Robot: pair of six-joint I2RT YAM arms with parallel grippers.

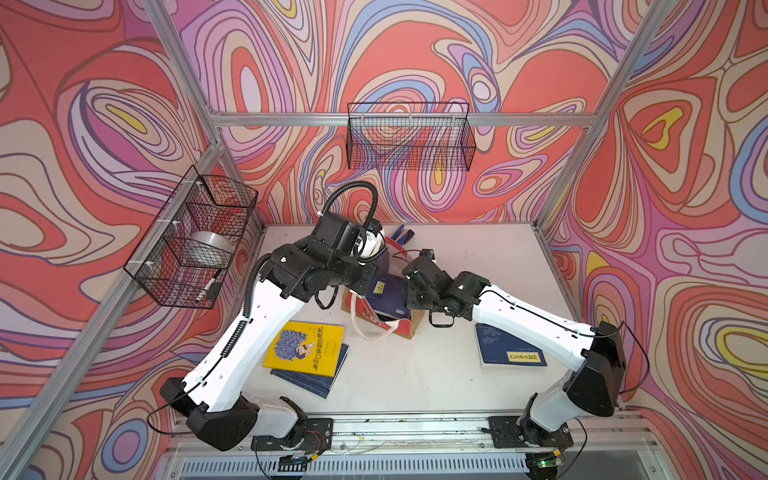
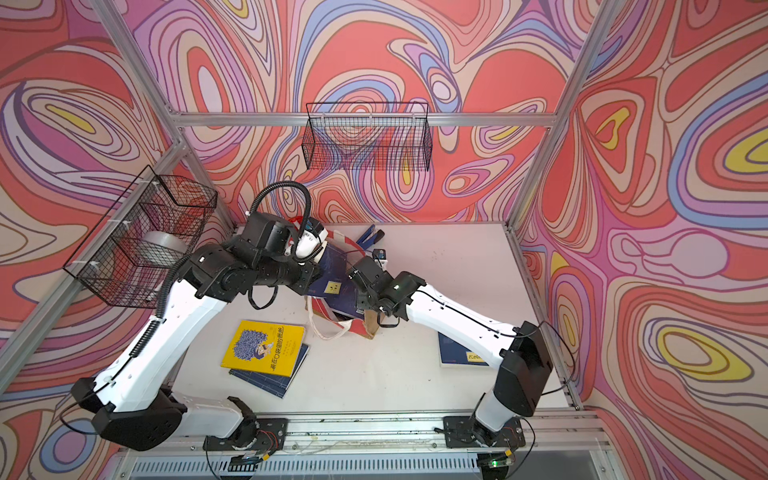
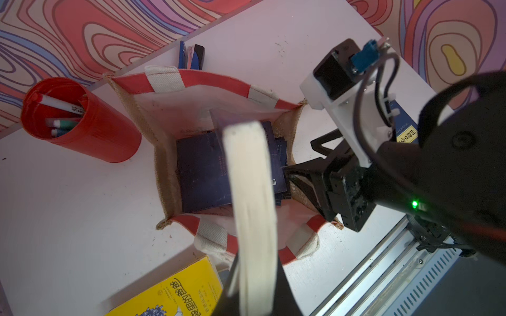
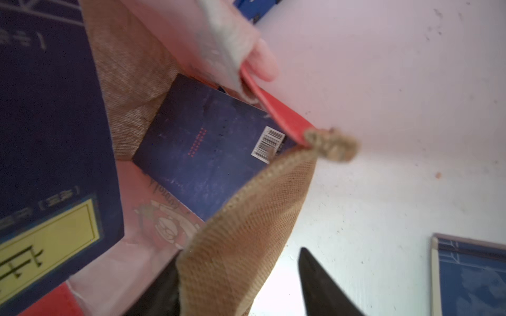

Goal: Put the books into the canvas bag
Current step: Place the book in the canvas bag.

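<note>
Findings at table level. Located canvas bag (image 3: 164,175) upright near the middle of the white table (image 1: 457,270), mouth open, one webbing handle (image 3: 212,236) flopped forward onto the tabletop. Found left gripper (image 3: 257,268) clamped on a navy book (image 1: 384,297), tilted over the bag mouth, yellow label facing up in both top views; saw only its cream page edge from the left wrist camera. Confirmed a second navy book (image 4: 208,153) flat on the bag floor, barcode up. Found right gripper (image 4: 238,254) at the bag's burlap side wall, jaws apart and straddling that wall, one finger inside, outer finger (image 4: 323,284) standing off the cloth with a visible gap; judged it not closed on anything. Noted yellow book (image 1: 305,351) outside the bag, on the table in front of it toward the left arm, lying partly atop another navy book (image 1: 320,382). Noted a further navy book (image 1: 509,347) on the table beneath the right forearm. Logged red pen cup (image 3: 104,136) with markers just beside the bag, not touching it.
</note>
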